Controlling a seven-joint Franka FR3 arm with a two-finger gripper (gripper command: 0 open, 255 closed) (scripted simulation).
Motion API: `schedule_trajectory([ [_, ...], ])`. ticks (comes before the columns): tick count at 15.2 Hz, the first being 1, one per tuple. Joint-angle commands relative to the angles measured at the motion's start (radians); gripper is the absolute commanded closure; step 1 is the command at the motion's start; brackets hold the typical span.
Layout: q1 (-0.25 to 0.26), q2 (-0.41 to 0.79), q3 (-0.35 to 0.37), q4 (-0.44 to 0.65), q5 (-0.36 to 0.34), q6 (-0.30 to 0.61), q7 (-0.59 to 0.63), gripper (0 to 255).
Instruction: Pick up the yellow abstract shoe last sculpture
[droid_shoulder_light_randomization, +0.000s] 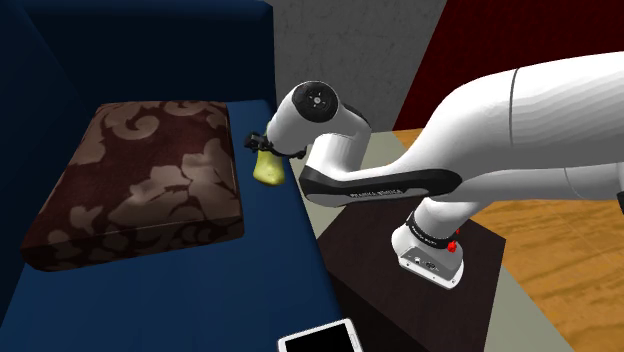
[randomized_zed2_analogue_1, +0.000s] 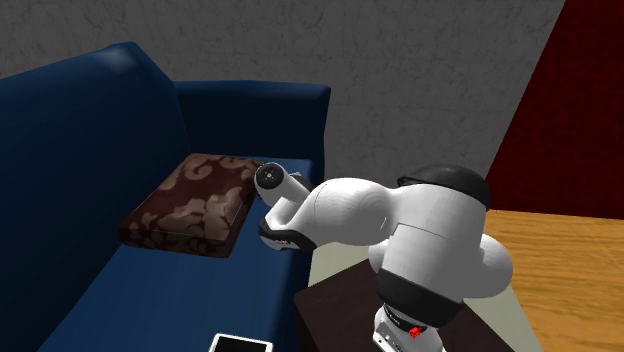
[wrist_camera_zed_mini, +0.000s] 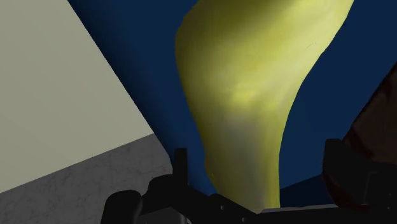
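A deep blue upholstered sofa (droid_shoulder_light_randomization: 285, 250) is your work surface. Your white arm (droid_shoulder_light_randomization: 500, 120) reaches over it from a dark box stand (droid_shoulder_light_randomization: 370, 265). A brown cushion with a pale swirl pattern (droid_shoulder_light_randomization: 140, 180) lies on the seat. Just beside the cushion's edge, on the bare blue seat, sits the smooth yellow-green shoe-last sculpture (droid_shoulder_light_randomization: 268, 170). The all-black gripper (wrist_camera_zed_mini: 257, 156) is spread, one finger on either side of the sculpture's narrow end, neither touching it. It looks rigid, probably light, and slick, with curved flanks that could slip free. Close on the narrow waist, where the sides run nearest parallel.
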Motion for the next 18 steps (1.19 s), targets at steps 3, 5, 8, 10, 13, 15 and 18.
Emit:
schedule_trajectory([
  [3, -0.036, 0.014, 0.048, -0.010, -0.001, 0.038, 0.019, 0],
  [5, -0.036, 0.014, 0.049, -0.009, -0.001, 0.038, 0.019, 255],
  [8, -0.037, 0.014, 0.049, -0.009, -0.001, 0.038, 0.019, 255],
  [10, -0.036, 0.014, 0.049, -0.009, -0.001, 0.038, 0.019, 255],
  [13, -0.036, 0.014, 0.048, -0.010, -0.001, 0.038, 0.019, 255],
  [15, -0.008, 0.003, 0.011, -0.002, 0.000, 0.009, 0.005, 255],
  [18, 0.028, -0.013, -0.041, 0.011, 0.000, -0.034, -0.015, 255],
])
